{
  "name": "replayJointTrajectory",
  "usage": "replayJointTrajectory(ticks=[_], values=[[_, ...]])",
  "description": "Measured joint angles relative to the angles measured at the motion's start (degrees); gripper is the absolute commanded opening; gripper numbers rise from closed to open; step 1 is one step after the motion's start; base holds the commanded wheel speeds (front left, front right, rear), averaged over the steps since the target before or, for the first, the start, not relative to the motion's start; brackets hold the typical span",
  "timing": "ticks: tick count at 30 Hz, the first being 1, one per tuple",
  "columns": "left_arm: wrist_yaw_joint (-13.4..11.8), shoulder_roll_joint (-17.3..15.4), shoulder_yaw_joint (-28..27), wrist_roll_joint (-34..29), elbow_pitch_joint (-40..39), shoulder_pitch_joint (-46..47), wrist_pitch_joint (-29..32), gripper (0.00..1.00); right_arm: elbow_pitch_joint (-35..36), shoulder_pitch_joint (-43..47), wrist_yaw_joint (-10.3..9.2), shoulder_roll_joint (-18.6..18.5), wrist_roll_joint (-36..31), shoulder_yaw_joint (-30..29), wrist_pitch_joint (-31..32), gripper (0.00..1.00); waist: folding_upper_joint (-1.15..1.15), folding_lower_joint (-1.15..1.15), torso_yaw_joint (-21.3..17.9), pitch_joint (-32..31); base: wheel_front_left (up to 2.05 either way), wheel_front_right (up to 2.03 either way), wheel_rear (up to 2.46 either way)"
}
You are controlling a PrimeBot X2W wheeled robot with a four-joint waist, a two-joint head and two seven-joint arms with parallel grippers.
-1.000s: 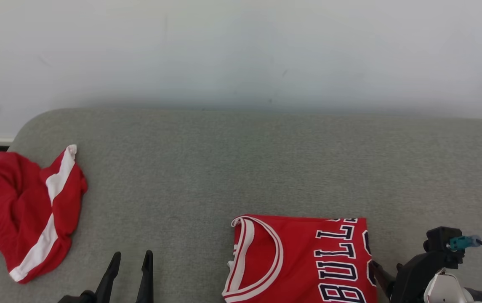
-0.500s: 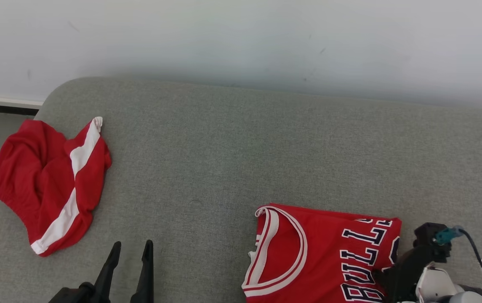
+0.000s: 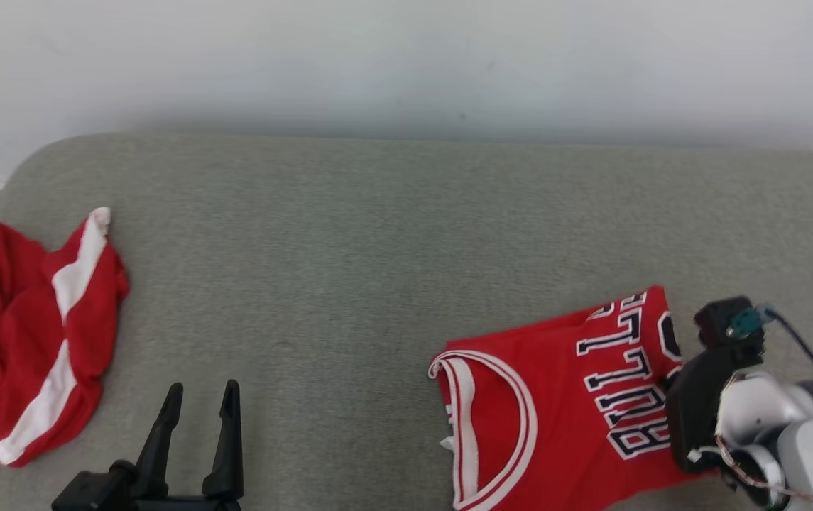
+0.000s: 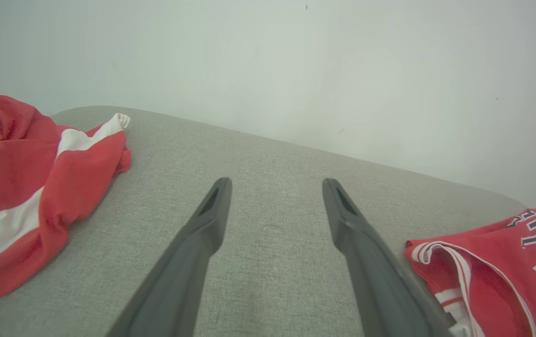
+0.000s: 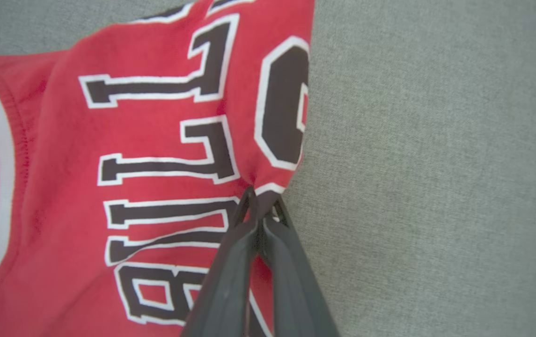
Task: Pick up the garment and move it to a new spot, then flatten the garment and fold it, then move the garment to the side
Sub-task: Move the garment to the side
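At the far left of the grey woven fabric cushion (image 3: 349, 241), a crumpled red cloth garment with a broad white stripe (image 3: 30, 333) lies in a loose heap at the cushion's left edge; the left wrist view shows it (image 4: 19, 178) bunched up and resting on the fabric.

To its right, at the near edge, the left gripper (image 3: 203, 387) hangs low over bare cushion with its arm reaching forward. Its two long dark fingers (image 4: 202, 229) point toward the far white wall (image 3: 406, 64), are spread wide apart and touch nothing.

Further right, on the near right part of the cushion, lies the folded red jersey (image 3: 555, 404) with a white-trimmed neckline and dark white-edged "BULLS" lettering. Its neckline faces left, its lettered part faces right, and its far right corner is angled toward the wall. In the left wrist view the folded red jersey (image 4: 497, 271) sits flat, well apart from the left gripper.

At the far right, the right arm's pale forearm (image 3: 797, 440) comes in from the near right corner, with its black wrist housing (image 3: 697, 404) over the jersey's right edge. The right gripper (image 5: 262, 206) has its fingers pressed together, pinching the jersey's right edge just below the large dark numeral.
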State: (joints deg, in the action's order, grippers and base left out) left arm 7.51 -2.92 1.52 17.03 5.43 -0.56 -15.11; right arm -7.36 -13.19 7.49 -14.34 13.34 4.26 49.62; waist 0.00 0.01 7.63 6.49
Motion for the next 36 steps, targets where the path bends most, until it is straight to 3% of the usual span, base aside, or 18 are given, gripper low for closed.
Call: replayJointTrajectory(ticks=[12, 23, 29, 36], values=[[0.01, -1.43, 1.69, -1.65, -3.74, 5.70, -0.01, 1.00, -2.81, -13.69, 0.07, -7.10, -0.46, -0.01, -3.57, 0.00, 0.00, 0.00, -9.67, 5.31, 0.00, 0.00, 0.00], [0.03, -6.90, 4.23, -2.98, -10.26, 10.50, -0.01, 1.00, -10.09, -23.45, 0.07, -8.64, -3.60, -6.16, -12.83, 0.00, 0.01, 0.00, -17.38, 14.48, 0.00, 0.00, 0.00], [0.03, -8.31, 5.33, -3.36, -12.85, 12.44, 0.00, 1.00, -14.29, -26.65, 0.07, -10.34, -5.58, -10.65, -17.95, 0.00, 0.01, 0.01, -21.55, 19.51, 0.00, 0.00, 0.00], [0.03, -9.14, 5.82, -3.42, -14.59, 13.23, -0.01, 1.00, -16.80, -28.03, 0.07, -13.10, -7.36, -11.62, -23.05, 0.00, 0.01, 0.00, -23.78, 22.86, 0.00, 0.00, 0.00]])
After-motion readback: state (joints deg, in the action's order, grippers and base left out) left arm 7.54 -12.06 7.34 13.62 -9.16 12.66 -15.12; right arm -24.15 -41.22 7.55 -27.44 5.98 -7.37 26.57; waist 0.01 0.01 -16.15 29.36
